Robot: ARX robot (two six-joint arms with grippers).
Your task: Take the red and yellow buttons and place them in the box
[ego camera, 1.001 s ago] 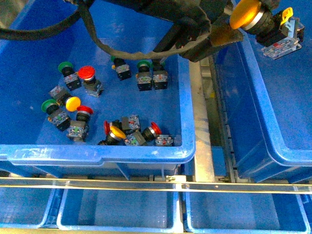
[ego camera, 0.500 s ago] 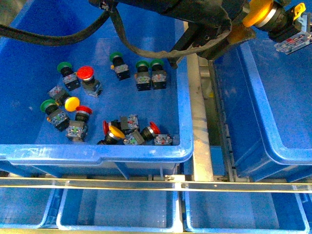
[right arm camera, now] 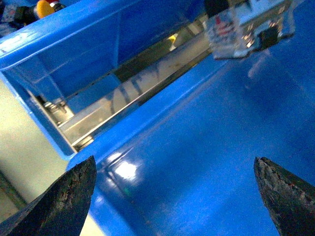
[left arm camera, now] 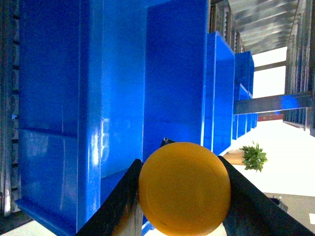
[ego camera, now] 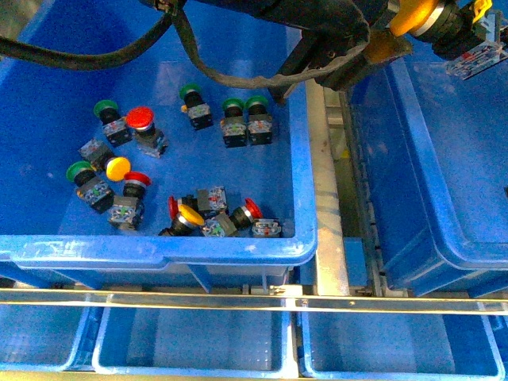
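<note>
- Left gripper [left arm camera: 179, 162] pinched on yellow button [ego camera: 413, 14], cap between its fingers
- Box [ego camera: 432, 214] beneath that gripper
- Right gripper [right arm camera: 172, 191] spread, empty, over box floor
- Red button [ego camera: 140, 118] in crate [ego camera: 159, 248], well left of it

No readable text or labels anywhere.
</note>
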